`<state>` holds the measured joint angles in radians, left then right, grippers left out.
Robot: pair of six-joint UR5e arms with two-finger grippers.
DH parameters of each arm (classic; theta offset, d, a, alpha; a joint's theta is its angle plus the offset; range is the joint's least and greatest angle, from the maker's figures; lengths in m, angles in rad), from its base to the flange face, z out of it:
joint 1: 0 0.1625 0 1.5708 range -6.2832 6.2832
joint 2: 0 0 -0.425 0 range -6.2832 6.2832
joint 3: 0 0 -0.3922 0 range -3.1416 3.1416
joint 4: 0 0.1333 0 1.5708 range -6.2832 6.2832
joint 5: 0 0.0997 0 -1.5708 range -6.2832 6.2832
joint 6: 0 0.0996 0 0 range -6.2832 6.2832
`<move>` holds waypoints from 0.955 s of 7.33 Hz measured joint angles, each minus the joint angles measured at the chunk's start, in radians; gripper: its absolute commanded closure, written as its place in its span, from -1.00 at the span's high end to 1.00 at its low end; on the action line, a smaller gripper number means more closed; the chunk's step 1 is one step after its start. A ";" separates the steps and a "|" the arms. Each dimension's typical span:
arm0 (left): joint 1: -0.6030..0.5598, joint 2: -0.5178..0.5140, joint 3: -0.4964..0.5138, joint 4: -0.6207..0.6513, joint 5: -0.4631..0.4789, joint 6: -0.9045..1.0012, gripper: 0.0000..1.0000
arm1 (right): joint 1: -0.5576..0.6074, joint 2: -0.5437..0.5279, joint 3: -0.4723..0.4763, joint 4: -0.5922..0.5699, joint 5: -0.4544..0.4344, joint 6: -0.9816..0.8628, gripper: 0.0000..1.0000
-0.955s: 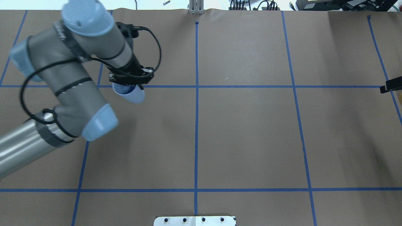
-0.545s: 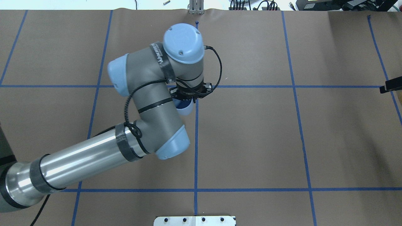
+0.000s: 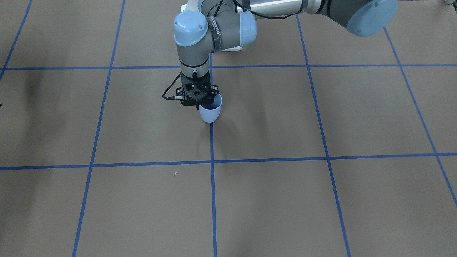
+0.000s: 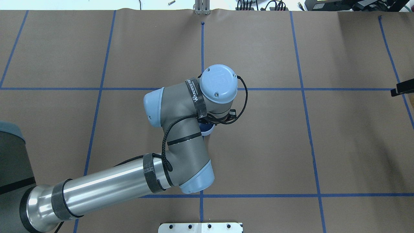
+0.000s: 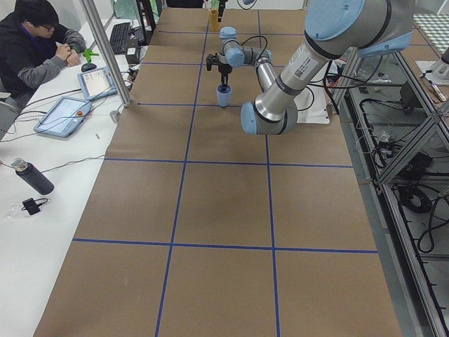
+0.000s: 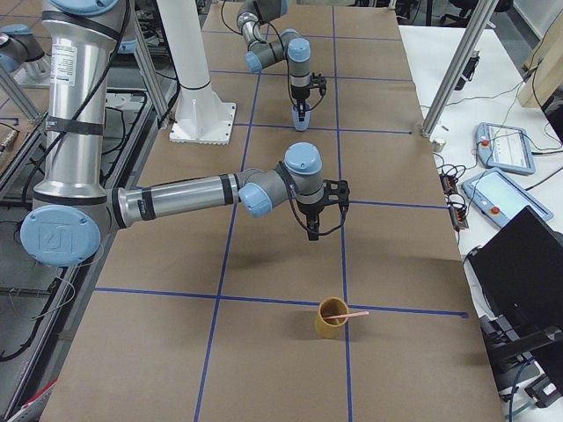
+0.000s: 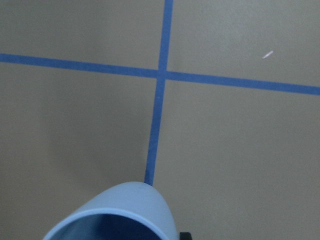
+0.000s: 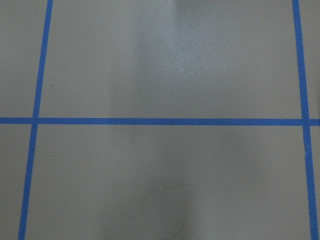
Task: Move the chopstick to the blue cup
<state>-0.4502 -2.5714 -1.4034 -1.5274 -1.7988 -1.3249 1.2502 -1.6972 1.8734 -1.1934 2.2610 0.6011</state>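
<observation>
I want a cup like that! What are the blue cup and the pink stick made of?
The blue cup looks like plastic: smooth, slightly matte, one even pale blue colour. The chopstick is too thin and far away to be sure; it is plain pale pink, so maybe plastic or painted wood.

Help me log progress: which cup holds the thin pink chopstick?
The mustard-yellow cup holds the chopstick, standing alone; the pale blue plastic cup, gripped by the left gripper, shows none.

Tumbler (image 3: 211, 112) was upright at the centre line of the tabletop (image 3: 285, 200), its rim in the left pincer (image 3: 199, 105). Chopstick (image 6: 356, 314) leaned in a second cup (image 6: 329, 331), well apart toward the robot's right end.
</observation>
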 measured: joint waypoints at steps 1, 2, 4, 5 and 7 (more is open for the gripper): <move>0.004 0.003 -0.001 -0.002 0.002 0.000 0.95 | -0.001 0.000 -0.001 0.000 0.000 0.000 1.00; 0.005 0.007 -0.008 -0.001 0.003 0.001 0.96 | -0.002 0.001 -0.002 0.000 0.000 0.000 1.00; -0.029 0.031 -0.100 0.011 -0.014 0.014 0.97 | -0.002 0.002 0.002 0.000 0.001 -0.010 1.00; -0.092 0.051 -0.170 0.029 -0.075 0.040 0.97 | 0.001 0.004 0.008 -0.001 0.003 -0.017 1.00; -0.286 0.176 -0.304 0.061 -0.264 0.252 0.97 | 0.032 0.003 0.008 -0.010 0.011 -0.094 1.00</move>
<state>-0.7367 -2.3951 -1.7076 -1.4668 -2.0629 -1.0730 1.2824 -1.6943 1.8811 -1.2030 2.2724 0.5071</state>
